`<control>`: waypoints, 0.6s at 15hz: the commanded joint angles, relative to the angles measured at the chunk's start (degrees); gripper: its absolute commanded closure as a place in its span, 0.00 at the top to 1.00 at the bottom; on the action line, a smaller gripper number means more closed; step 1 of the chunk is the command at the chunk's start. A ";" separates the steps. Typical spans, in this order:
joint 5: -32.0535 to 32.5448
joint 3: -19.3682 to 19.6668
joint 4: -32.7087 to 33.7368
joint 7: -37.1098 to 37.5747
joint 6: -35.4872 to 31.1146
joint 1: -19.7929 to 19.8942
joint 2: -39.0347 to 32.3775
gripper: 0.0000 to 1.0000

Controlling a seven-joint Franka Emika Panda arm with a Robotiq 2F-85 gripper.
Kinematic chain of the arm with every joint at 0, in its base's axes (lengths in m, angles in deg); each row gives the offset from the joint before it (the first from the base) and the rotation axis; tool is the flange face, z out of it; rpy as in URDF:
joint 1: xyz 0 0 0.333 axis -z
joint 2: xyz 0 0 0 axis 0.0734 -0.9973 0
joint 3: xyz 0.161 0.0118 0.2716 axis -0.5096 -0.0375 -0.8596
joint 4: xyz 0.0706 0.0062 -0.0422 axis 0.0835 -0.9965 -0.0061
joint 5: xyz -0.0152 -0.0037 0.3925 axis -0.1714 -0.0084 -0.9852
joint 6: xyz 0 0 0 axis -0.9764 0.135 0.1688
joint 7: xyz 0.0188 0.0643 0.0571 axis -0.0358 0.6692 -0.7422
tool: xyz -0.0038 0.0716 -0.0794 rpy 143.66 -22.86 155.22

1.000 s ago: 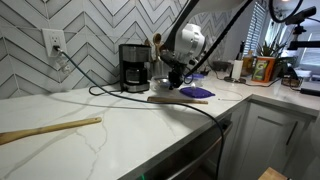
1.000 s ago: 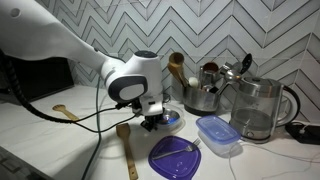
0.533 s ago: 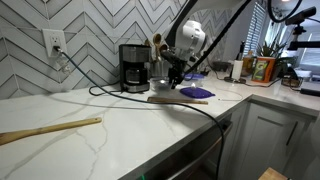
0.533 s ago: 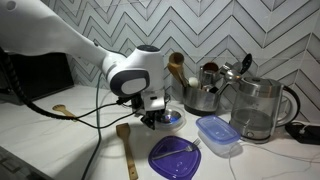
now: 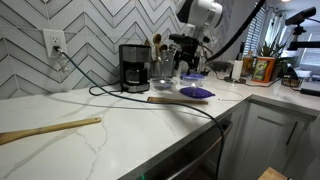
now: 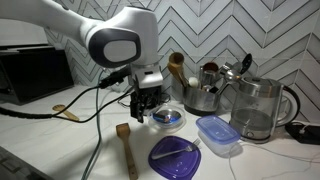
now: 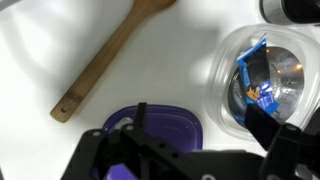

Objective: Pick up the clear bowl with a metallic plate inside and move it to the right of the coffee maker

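The clear bowl [image 6: 168,118] rests on the white counter with a shiny metallic plate [image 7: 278,82] and a blue wrapper inside it. The wrist view shows the clear bowl [image 7: 262,70] at the right edge. My gripper [image 6: 148,108] hangs open just above and left of the bowl, holding nothing. In the wrist view the gripper [image 7: 208,128] has one dark finger over the bowl's near rim and the other over the purple lid. The black coffee maker [image 5: 133,68] stands against the tiled wall, left of the gripper [image 5: 190,60] and the bowl [image 5: 190,78].
A flat blue-purple lid [image 6: 175,156] lies in front of the bowl, a wooden spoon [image 6: 126,150] beside it. A blue container [image 6: 218,134], glass kettle [image 6: 258,108] and steel pot [image 6: 203,95] stand to the right. Another wooden spoon [image 5: 50,130] lies far left. A black cable [image 5: 190,108] crosses the counter.
The gripper was shut low on the bowl; it has opened, let go of the bowl and risen up and to the side. The bowl stays on the counter.
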 commanded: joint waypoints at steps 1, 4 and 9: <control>3.88 0.03 -7.99 -9.52 3.82 0.45 11.76 1.00; 5.89 -0.77 -12.91 -17.01 5.71 0.71 20.19 1.00; 6.18 -1.55 -20.39 -31.42 6.07 1.29 32.03 1.00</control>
